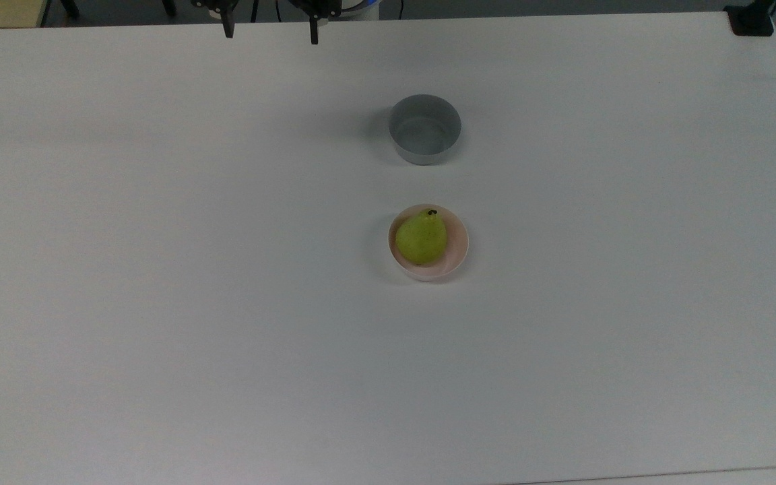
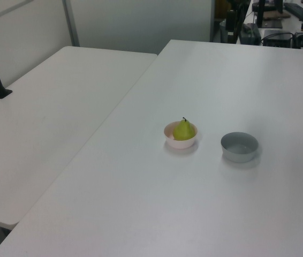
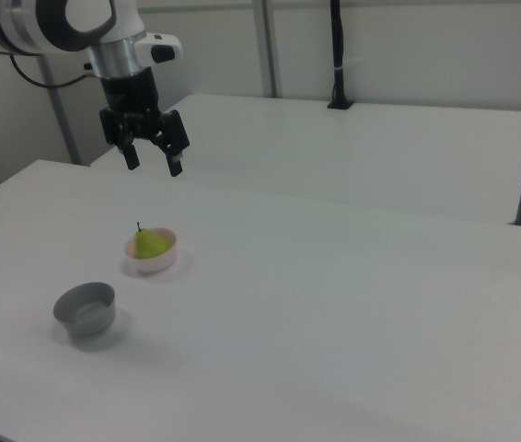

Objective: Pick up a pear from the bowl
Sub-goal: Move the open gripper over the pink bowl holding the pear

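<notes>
Presently the pear (image 1: 421, 237) sits stem-up in the bowl (image 1: 457, 250) mid-table, the grey bowl (image 1: 424, 128) nearer the arm's side. Gripper (image 3: 153, 159) hangs open, well above. Likely light, rigid and smooth-skinned; best pinched across its wide lower belly.

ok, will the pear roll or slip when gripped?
Probably stiff: the pear holds a rounded shape. Its smooth tapered sides may slip from the open end effector. The shallow pink bowl may shift when nudged.
</notes>
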Robot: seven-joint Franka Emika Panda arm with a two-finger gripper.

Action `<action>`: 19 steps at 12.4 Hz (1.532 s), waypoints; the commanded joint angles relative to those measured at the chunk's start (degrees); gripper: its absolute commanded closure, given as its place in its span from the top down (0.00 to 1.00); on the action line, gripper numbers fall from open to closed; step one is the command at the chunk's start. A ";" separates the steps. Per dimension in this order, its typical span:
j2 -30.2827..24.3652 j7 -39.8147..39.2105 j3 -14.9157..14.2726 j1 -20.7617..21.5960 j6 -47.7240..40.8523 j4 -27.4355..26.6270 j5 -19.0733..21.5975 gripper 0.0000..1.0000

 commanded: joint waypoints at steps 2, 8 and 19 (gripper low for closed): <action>-1.47 -1.12 -0.46 0.27 -0.94 -1.45 0.49 1.00; -1.47 -1.38 -0.37 0.70 -0.68 -1.45 0.49 1.00; 8.27 2.73 0.42 10.54 9.85 -1.54 1.28 1.00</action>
